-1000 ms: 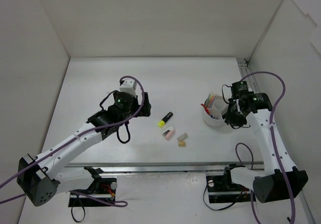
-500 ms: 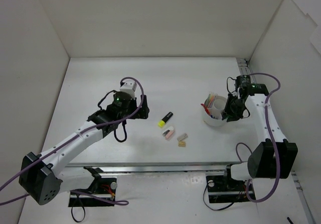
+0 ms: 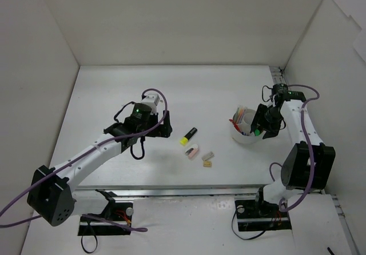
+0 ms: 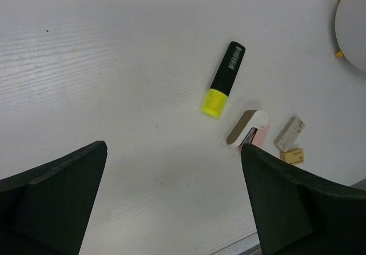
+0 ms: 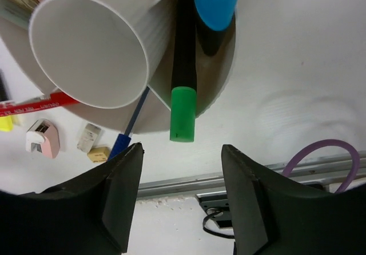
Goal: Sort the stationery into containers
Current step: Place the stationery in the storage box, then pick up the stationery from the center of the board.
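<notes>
Top view: my left gripper (image 3: 163, 124) is spread wide beside the yellow highlighter (image 3: 189, 135), which lies on the table by the pink stapler (image 3: 192, 151). Farther right, a green highlighter (image 5: 183, 89) lies in the tub (image 3: 242, 139), poking over its rim. My right gripper (image 5: 182, 152) is apart around its tip, holding nothing.

The top external view looks down from above and behind the robot, taking in the whole white surface (image 3: 114, 89). The left wrist view looks down from mid height at the black highlighter with a yellow end (image 4: 223, 80), the right wrist view from close above at the white round plastic tub (image 5: 154, 118); the overhead view holds both.
</notes>
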You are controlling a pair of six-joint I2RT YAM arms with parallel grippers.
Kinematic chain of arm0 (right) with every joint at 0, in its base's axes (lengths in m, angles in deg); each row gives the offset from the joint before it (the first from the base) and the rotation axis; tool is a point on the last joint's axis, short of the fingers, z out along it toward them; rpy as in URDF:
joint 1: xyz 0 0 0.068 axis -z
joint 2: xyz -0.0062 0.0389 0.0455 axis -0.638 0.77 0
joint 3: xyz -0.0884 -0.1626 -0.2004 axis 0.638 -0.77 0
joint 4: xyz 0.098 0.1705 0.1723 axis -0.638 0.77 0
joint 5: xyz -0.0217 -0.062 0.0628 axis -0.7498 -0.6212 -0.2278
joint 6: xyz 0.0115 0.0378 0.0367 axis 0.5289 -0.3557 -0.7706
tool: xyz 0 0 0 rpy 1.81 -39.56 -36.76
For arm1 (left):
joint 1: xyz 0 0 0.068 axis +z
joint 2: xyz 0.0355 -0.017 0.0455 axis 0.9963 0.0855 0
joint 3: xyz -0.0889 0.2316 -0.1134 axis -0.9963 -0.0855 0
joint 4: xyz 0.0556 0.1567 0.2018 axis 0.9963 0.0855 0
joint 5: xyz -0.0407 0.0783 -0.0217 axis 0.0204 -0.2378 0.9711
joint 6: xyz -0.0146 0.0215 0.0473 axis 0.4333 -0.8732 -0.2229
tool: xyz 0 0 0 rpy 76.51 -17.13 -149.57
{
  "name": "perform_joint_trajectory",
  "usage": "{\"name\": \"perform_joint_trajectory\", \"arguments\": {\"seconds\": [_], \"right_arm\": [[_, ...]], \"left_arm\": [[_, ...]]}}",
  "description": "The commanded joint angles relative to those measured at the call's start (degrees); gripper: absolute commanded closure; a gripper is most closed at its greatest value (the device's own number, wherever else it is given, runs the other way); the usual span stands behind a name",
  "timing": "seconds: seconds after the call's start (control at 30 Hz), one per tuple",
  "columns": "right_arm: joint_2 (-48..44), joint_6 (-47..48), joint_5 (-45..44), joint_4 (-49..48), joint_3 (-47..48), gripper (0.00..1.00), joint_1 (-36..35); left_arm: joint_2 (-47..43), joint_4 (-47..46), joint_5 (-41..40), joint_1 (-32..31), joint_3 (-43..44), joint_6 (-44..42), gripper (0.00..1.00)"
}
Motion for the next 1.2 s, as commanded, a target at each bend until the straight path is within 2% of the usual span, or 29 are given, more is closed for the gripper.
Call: {"name": "perform_joint_trajectory", "arguments": {"seconds": [0.0, 0.2, 0.27, 0.3, 0.33, 0.53, 0.67, 0.77, 0.9, 1.0, 1.17], "right_arm": [[-0.2, 0.9, 0.6, -0.4, 3.7, 0.45, 0.6], [-3.0, 1.7, 1.3, -0.9, 4.9, 0.32, 0.7], [-5.9, 2.2, 1.6, -1.0, 5.3, 0.22, 0.7], [-7.0, 2.6, 1.7, -1.0, 5.5, 0.06, 0.6], [-8.1, 2.9, 1.9, -1.1, 5.5, 0.02, 0.6], [-16.4, 2.9, 1.0, -3.4, 4.3, 0.02, -2.6], [-20.7, 3.0, -0.6, -6.2, 0.7, 0.02, -7.0], [-23.7, 3.7, -0.5, -7.7, -1.6, 0.02, -10.2], [-26.6, 4.3, -1.2, -8.1, -4.0, 0.02, -11.5], [-27.3, 4.6, -1.9, -8.1, -5.2, 0.02, -11.7], [-28.1, 5.0, -2.5, -8.1, -5.7, 0.02, -11.8]], "left_arm": [[-0.9, -1.1, 1.6, 0.5, 3.9, -1.8, 0.0], [1.1, -0.6, 4.0, 0.5, 5.0, -3.1, 0.0], [2.1, -0.7, 6.1, 0.5, 5.1, -3.8, 0.0], [2.5, -0.7, 6.9, 0.5, 5.3, -4.9, 0.0], [3.0, -0.7, 7.9, 0.5, 5.6, -5.4, 0.0], [8.8, 2.7, 4.8, -5.4, 10.0, -7.9, 0.0], [15.6, 2.8, 2.8, -5.9, 13.9, -7.8, 0.0], [22.5, 5.0, 3.1, -5.9, 20.1, -11.7, 0.0], [30.4, 11.0, -2.6, -8.7, 30.1, -14.7, 0.0], [34.6, 12.0, -8.2, -10.8, 32.2, -16.5, 0.0], [39.1, 12.0, -7.6, -10.8, 33.8, -16.0, 0.0]]}}
